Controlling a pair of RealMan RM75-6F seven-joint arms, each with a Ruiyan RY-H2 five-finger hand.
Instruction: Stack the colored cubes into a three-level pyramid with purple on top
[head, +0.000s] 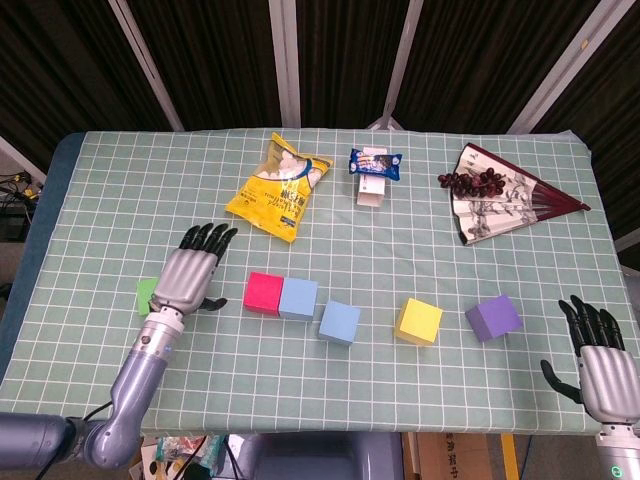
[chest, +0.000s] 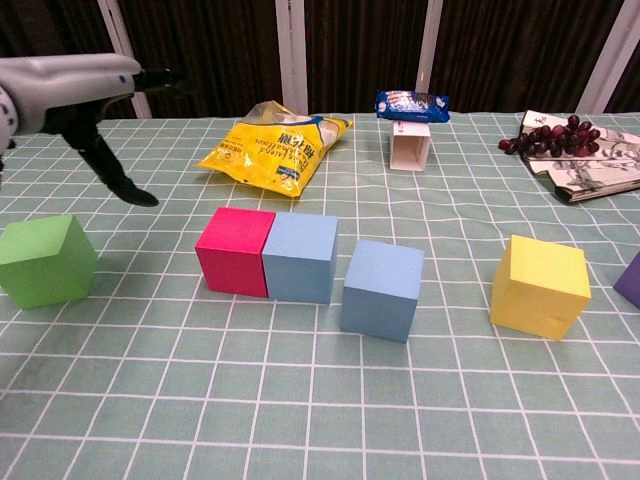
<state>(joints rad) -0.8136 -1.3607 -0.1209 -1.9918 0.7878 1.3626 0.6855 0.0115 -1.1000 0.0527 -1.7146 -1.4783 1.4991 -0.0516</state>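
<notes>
The left hand (head: 187, 275) hovers above the green cube (chest: 45, 259), fingers spread; the right hand (head: 598, 355) rests open, fingers apart.

Silver left hand (head: 188, 275), black fingers; blue-grey arm; right hand (head: 598, 362) alike.

Checked table (head: 120, 190): cubes (head: 339, 322), chip bag (head: 277, 187), fan (head: 505, 203).

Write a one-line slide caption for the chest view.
Open left hand raised above green foam cube; red cube touches light-blue cube.
</notes>
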